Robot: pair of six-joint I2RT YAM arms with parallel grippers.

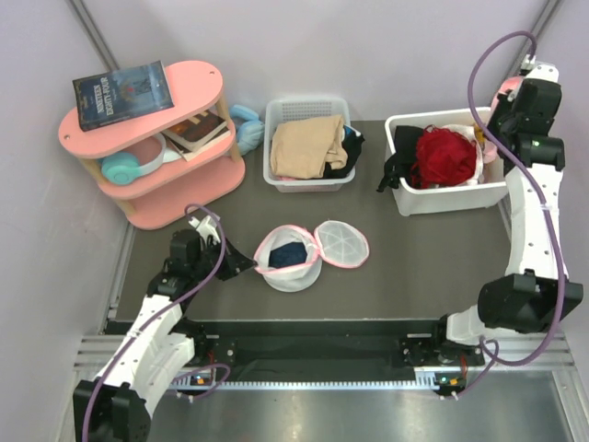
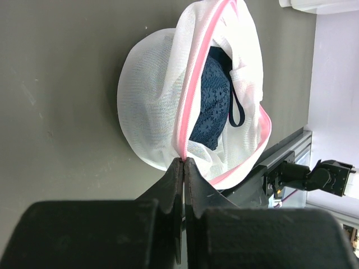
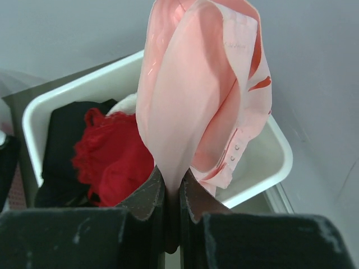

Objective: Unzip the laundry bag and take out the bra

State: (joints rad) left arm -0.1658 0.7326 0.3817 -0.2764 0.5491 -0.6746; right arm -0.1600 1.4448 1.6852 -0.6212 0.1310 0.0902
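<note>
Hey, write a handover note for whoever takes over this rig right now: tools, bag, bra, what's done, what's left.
Left tool: shut on the pink rim of the laundry bag, mid-table.
Right tool: shut on a pink garment, held above the white bin at far right.
Done: the bag is unzipped and its flap lies open.
Left: the bra is inside the bag; pull it out.

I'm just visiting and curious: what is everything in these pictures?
laundry bag: one, white mesh, pink trim, centre, open
bra: one, navy, inside the bag
shelf: one, pink, far left
book: one, dark, shelf top
headphones: one, light blue, inside shelf
bins: two, white, far side
tan garment: one, middle bin
red garment: one, right bin
pink garment: one, above right bin
left gripper: black, shut on laundry bag
right gripper: black, shut on pink garment
</note>
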